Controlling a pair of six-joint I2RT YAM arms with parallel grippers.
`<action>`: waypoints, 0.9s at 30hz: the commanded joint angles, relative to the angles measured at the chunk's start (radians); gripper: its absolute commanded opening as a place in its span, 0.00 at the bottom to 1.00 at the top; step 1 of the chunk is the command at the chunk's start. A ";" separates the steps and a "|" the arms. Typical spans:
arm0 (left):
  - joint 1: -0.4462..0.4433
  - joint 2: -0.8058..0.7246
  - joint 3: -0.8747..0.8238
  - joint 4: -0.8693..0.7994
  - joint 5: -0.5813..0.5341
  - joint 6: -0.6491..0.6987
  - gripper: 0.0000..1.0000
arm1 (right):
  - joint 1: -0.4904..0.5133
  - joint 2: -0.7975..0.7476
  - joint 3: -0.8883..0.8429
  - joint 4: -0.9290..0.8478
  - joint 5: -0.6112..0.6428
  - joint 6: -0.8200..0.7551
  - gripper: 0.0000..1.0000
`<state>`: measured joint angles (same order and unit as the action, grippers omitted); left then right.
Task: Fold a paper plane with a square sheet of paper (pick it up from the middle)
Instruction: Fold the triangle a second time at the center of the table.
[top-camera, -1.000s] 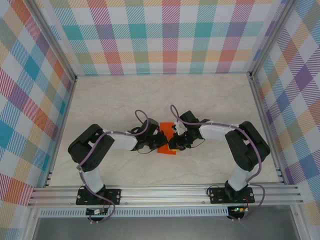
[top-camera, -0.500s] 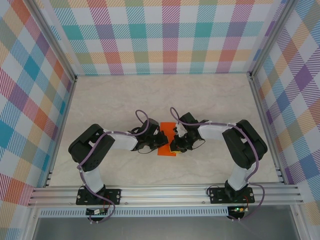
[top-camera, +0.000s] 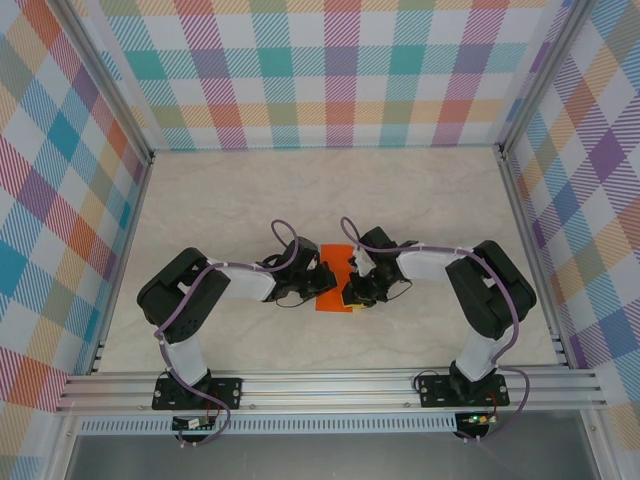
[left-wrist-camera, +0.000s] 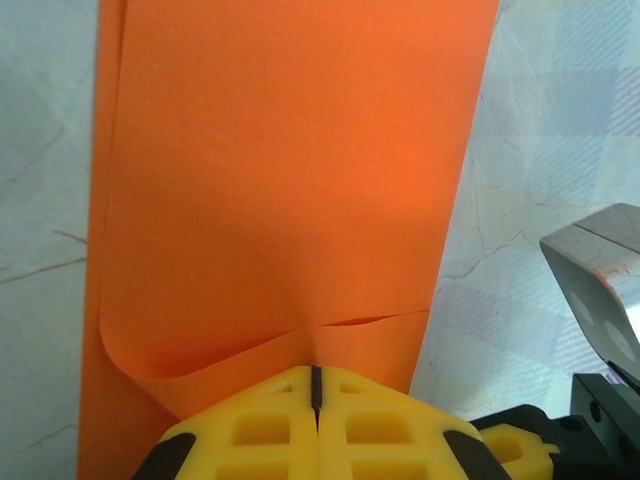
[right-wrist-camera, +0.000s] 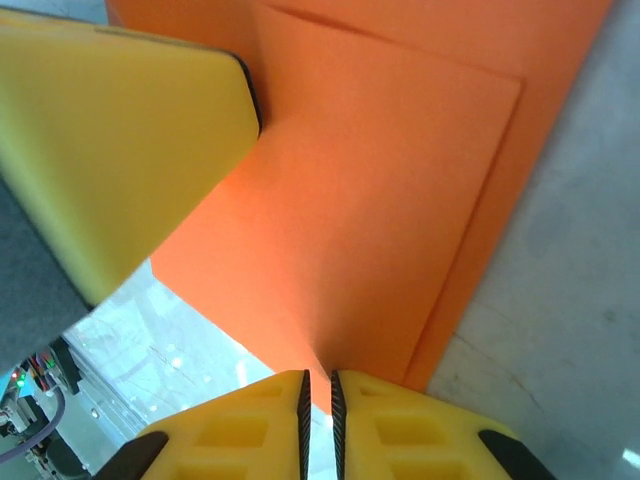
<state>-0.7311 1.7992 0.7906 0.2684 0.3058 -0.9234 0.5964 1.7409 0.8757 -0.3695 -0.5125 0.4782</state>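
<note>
Square sheet of paper (left-wrist-camera: 290, 170) half-folded; your left end effector (left-wrist-camera: 315, 385) clamps it, right end effector (right-wrist-camera: 318, 392) is part open at its edge; dart folds remain.

Arms: left arm (top-camera: 245, 283), right arm (top-camera: 425, 265), black joints, white forearm shells.
Cables (top-camera: 281, 223): purple-grey, looped.
Grippers: left gripper (left-wrist-camera: 315, 385), right gripper (right-wrist-camera: 318, 392), yellow, recessed pockets; dark trim, possibly rubber.

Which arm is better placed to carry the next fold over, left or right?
Right, likely: the right gripper is part open at the top layer of the orange paper, while the left gripper is clamped on its edge, anchoring it.
</note>
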 joint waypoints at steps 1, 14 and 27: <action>-0.019 0.037 -0.007 -0.054 -0.013 0.016 0.00 | 0.004 -0.052 -0.007 -0.046 -0.022 -0.024 0.17; -0.019 0.035 -0.009 -0.044 -0.011 0.002 0.00 | 0.062 -0.008 0.038 -0.103 0.136 -0.029 0.18; -0.019 0.040 -0.016 -0.052 -0.021 0.007 0.00 | 0.027 -0.034 -0.074 -0.080 0.103 0.006 0.17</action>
<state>-0.7319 1.8000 0.7906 0.2703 0.3058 -0.9241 0.6315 1.7119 0.8478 -0.3862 -0.4389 0.4683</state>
